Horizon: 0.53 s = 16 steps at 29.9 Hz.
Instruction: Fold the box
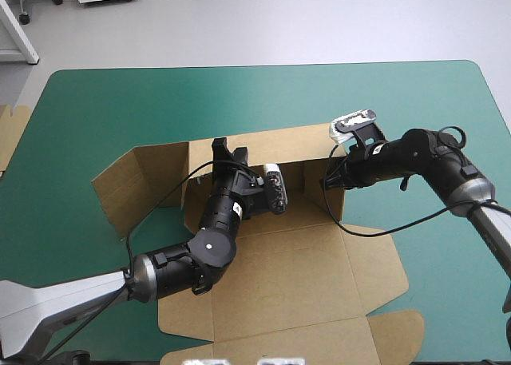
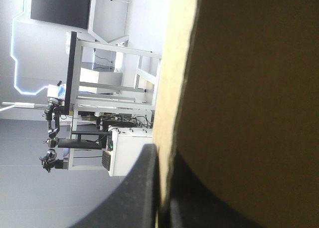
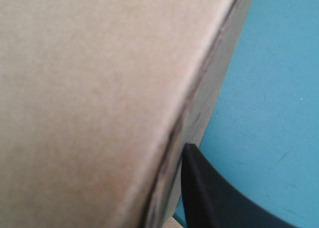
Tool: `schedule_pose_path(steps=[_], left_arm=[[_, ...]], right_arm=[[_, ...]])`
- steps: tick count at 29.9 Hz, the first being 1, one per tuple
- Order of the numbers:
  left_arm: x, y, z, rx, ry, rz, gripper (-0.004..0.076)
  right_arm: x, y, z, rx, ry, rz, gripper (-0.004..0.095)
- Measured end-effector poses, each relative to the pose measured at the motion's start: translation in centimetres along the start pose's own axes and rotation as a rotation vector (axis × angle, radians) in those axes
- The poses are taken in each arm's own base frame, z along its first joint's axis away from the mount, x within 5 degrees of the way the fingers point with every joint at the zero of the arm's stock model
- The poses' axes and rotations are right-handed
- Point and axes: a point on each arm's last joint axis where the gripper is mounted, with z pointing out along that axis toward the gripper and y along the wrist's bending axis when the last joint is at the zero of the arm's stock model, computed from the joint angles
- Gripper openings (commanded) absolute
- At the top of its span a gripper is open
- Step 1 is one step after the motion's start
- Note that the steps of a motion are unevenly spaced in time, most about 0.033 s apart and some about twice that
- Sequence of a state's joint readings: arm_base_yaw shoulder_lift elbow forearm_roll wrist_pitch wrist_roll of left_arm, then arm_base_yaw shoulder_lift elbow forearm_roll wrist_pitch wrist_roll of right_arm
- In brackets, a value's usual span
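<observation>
Brown board, matte and creased, made the box (image 1: pixel 319 261), which lay at the middle of the table's smooth teal-green cover (image 1: pixel 104 101). Its back wall stood raised, a side flap leaned outward toward the table's left edge, and the wide lid with rounded tabs lay flat toward the near edge. The left gripper (image 1: pixel 229 151) was clamped on the top edge of the back wall. The right gripper (image 1: pixel 330 181) was closing on the right side wall, one black finger (image 3: pixel 209 198) on its outside. At the table's left edge showed an edge of more board (image 1: pixel 9 133).
</observation>
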State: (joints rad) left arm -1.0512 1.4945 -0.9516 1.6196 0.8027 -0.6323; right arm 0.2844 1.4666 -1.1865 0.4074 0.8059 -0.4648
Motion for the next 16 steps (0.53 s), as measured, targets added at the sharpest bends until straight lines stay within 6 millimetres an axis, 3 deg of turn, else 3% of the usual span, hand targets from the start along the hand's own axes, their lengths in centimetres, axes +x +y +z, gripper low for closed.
schedule_pose_path(steps=[5,16], left_arm=[[-0.10,0.01,0.02,-0.004,-0.010,0.003,-0.0010],[-0.36,0.23,-0.02,-0.027,-0.034,-0.001,-0.0010]], right_arm=[[-0.09,-0.13,0.00,0.014,-0.011,0.013,-0.0020],[-0.26,-0.22,-0.01,0.023,-0.030,0.038,-0.0011]])
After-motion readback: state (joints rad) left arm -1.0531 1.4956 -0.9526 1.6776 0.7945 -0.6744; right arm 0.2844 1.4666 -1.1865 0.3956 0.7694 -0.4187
